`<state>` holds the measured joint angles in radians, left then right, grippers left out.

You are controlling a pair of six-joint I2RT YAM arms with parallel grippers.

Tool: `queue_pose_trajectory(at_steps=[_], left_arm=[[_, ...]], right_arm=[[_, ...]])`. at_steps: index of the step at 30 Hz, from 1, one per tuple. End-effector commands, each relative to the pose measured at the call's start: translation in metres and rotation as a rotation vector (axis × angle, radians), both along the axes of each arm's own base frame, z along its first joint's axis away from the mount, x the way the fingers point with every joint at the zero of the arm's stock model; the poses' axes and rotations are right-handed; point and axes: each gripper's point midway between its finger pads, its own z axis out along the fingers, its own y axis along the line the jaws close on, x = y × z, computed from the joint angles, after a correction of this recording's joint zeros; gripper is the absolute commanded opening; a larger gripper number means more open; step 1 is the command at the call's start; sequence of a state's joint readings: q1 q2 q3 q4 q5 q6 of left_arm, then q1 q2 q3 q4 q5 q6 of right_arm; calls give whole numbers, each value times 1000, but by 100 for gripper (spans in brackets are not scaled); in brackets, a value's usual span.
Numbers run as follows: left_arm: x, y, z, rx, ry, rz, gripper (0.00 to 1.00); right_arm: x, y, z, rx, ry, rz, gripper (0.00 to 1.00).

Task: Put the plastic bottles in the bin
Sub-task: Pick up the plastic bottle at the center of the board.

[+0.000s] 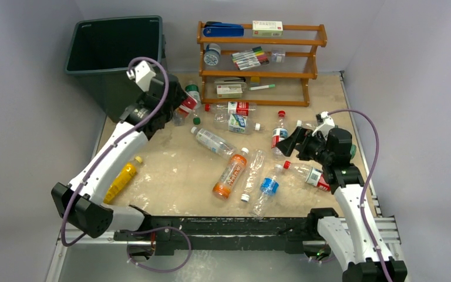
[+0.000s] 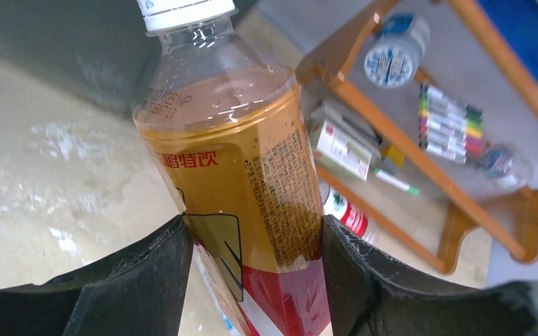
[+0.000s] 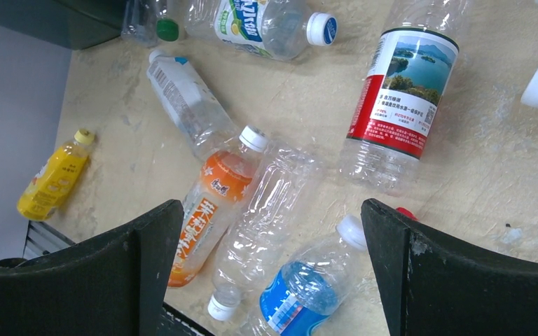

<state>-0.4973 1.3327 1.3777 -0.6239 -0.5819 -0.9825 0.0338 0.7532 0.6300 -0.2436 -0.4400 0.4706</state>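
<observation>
**Bottle held beside the bin**

A gold-and-red-labelled bottle [image 2: 249,189] sits clamped in the left gripper [image 2: 252,280], just beside the bin [image 1: 114,53]. Other bottles [image 1: 230,173] lie across the table [image 1: 170,170]. The right gripper [image 3: 273,273] hangs wide apart, holding nothing.

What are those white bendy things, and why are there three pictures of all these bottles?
Those are two robot arms with pincers for hands. One picture looks down from above; the other two come from little cameras on each wrist, so you see black fingers at the bottom. The table is covered in plastic bottles, like an orange one, a yellow one and a blue one. At the back stand a big dark bin and a wooden rack with pens. The left pincer squeezes a bottle with a gold and red label. The right pincer is wide open, holding nothing, above the bottles.
</observation>
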Motion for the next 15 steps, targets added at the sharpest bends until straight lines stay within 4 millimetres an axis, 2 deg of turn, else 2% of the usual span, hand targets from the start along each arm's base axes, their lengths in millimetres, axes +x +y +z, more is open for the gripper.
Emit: queue_pose_trajectory(at_steps=[1, 10, 15], left_arm=[[15, 32, 50, 29, -80, 42, 55], [50, 88, 131, -4, -201, 122, 56], [62, 100, 167, -51, -275, 123, 56]], right_arm=[[-3, 5, 9, 17, -26, 21, 100], [-5, 6, 14, 24, -39, 26, 100], [-7, 6, 13, 29, -36, 26, 100]])
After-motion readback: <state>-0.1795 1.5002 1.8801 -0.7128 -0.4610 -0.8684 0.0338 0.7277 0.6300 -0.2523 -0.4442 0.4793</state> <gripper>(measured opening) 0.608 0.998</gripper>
